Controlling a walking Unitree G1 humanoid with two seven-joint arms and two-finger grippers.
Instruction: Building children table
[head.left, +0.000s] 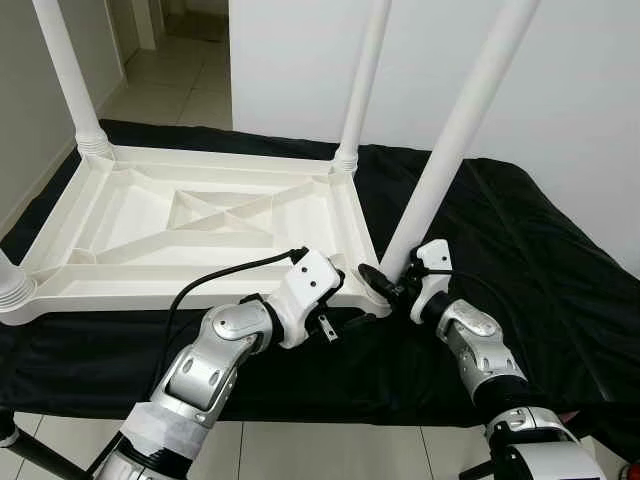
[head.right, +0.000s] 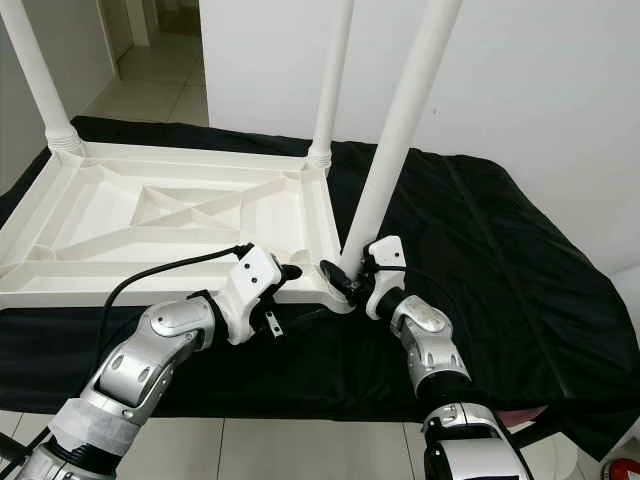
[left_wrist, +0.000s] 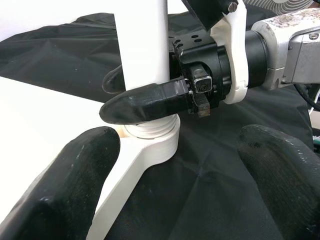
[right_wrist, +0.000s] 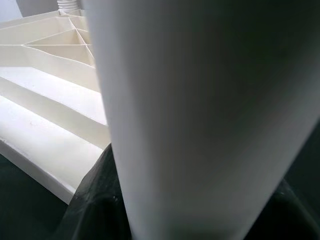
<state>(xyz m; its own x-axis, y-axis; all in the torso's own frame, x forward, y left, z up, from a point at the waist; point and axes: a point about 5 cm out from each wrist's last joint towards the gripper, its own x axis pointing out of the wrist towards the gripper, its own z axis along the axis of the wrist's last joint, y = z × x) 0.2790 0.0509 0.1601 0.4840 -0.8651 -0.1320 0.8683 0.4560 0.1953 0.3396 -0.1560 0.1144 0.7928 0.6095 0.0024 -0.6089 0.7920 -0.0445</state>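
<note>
Leg (head.left: 455, 140) slants upward, right hand (head.left: 385, 283) gripping.

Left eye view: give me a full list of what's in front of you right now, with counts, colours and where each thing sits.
Table top: one, white, lying upside down on the black cloth, ribbed underside facing up.
Fitted legs: at least three, white, standing up from the far-left, far-right and near-left corners.
Near-right leg: one, white, leaning, its base at the near-right corner socket.
Black cloth: one, covering the work surface under the table top.
Floor: pale tiles, beyond on the left.
Left gripper: open, beside the near-right corner.
Right gripper: shut on the near-right leg near its base.
</note>
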